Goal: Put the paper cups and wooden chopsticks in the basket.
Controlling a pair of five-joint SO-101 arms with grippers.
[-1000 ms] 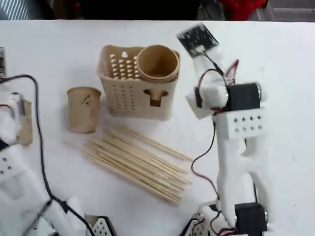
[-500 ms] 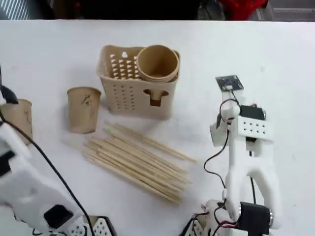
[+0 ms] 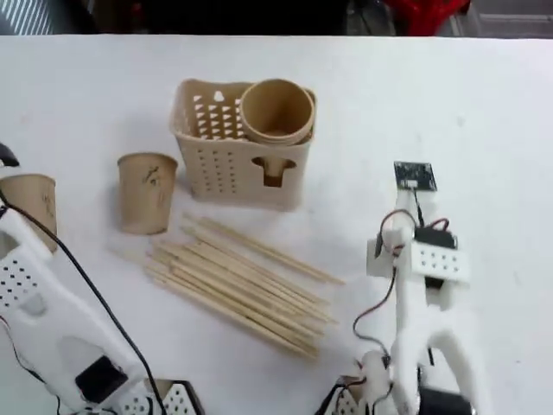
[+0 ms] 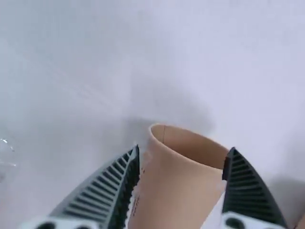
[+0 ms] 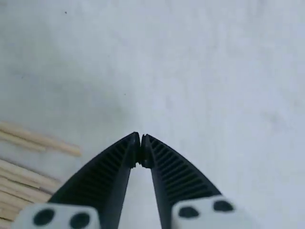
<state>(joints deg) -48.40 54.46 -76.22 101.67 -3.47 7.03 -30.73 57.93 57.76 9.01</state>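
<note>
at the desk's point(image 3: 484, 104) 9 o'clock edge the left claw point(image 4: 184, 150) pinches a paper cup point(image 4: 183, 181); a second cup point(image 3: 147, 192) stands at 8 o'clock of the basket point(image 3: 226, 164), a third cup point(image 3: 276, 111) inside it; chopsticks point(image 3: 242, 285) lie at its 6 o'clock; right claw point(image 5: 140, 139) pressed together at its 4 o'clock

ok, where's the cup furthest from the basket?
High view: the cup is at the far left of the table, left of the other cup beside the basket. In the left wrist view it sits between the fingers of the left gripper.
</note>
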